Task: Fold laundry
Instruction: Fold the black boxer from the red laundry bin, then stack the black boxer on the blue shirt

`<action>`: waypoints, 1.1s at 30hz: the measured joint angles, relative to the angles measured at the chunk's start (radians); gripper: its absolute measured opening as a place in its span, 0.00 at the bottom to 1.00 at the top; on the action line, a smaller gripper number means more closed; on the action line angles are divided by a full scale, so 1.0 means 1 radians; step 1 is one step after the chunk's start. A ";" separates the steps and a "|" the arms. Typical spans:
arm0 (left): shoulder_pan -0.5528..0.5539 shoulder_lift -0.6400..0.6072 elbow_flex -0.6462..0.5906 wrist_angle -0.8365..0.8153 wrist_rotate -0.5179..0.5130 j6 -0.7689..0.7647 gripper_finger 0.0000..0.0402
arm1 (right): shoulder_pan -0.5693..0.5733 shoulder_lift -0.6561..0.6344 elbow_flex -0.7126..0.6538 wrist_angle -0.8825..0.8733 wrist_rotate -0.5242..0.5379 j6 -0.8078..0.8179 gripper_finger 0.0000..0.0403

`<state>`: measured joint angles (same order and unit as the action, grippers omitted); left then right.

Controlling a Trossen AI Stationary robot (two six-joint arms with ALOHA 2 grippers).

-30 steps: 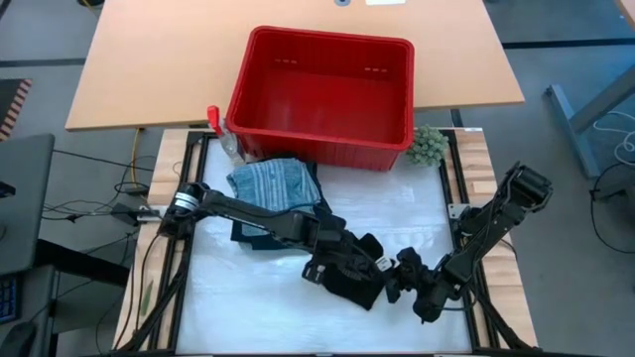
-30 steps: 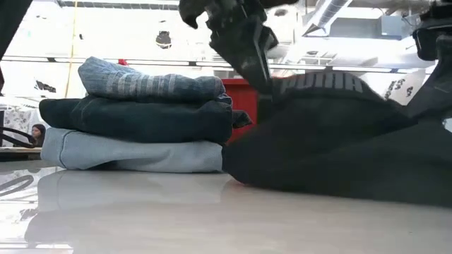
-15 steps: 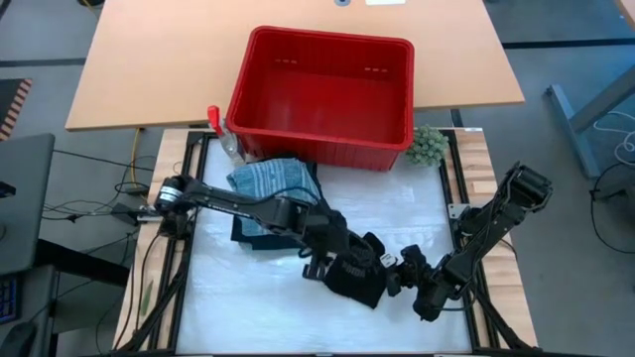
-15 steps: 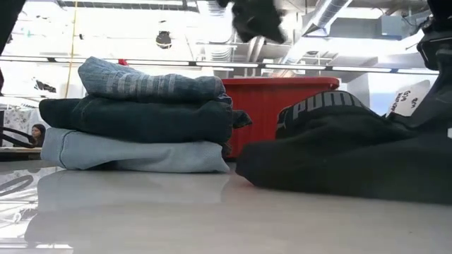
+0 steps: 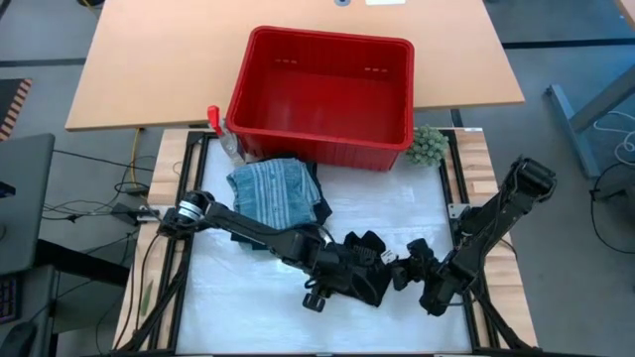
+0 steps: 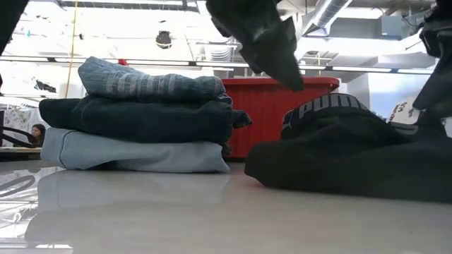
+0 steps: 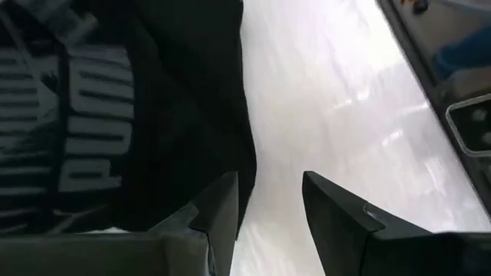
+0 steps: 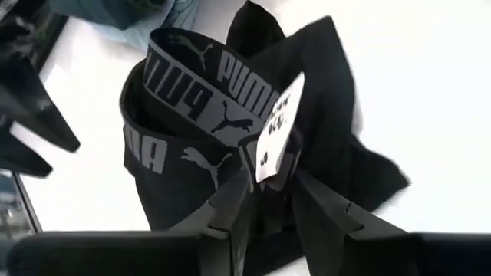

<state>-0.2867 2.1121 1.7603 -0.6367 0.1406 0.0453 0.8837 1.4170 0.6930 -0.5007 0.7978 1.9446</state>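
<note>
A black garment (image 5: 365,276) with a grey lettered waistband (image 8: 201,84) and a white tag (image 8: 278,126) lies bunched on the white table, near its front. My right gripper (image 8: 270,184) is open at the garment's right side, with cloth below the tag between its fingers. My left gripper (image 7: 268,199) is open above the garment's near left edge (image 7: 247,165), with bare table between its fingers. Three folded garments (image 6: 134,116) lie stacked at the back left: light blue at the bottom, dark navy, then striped grey-blue (image 5: 276,188) on top. My right gripper has a bunched fold of the black garment (image 8: 268,203), just below the white tag, between its parted fingers. It comes slanting down from the table's right. I cannot tell whether the fingers touch the cloth. The garment rests on the table.
A red plastic basket (image 5: 322,84) stands behind the white table, on a wooden table. A small green fuzzy ball (image 5: 429,146) lies by the basket's right corner. A small bottle with a red top (image 5: 218,129) stands at its left corner. Bare white table lies left of the black garment.
My left gripper has lifted off the black garment's waistband, gone up, then come down again nearer the table's near edge. The waistband, held high before, has sunk back onto the pile, and the garment's left edge has drawn toward the right.
</note>
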 joint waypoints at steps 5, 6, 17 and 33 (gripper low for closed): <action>0.012 0.000 0.002 0.026 -0.039 -0.006 0.33 | -0.009 -0.128 0.000 -0.096 -0.059 -0.122 0.32; 0.017 0.000 0.002 0.027 -0.056 -0.006 0.33 | -0.010 -0.155 0.000 -0.101 -0.066 -0.163 0.33; 0.114 0.045 0.002 0.062 -0.074 -0.032 0.33 | -0.154 -0.300 0.032 0.118 -0.234 -0.853 0.33; 0.180 0.088 0.002 0.075 -0.158 -0.113 0.32 | -0.460 -0.079 0.030 0.194 -0.571 -1.139 0.52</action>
<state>-0.1062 2.2005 1.7618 -0.5617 -0.0170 -0.0675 0.4237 1.3376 0.7231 -0.3071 0.2267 0.8059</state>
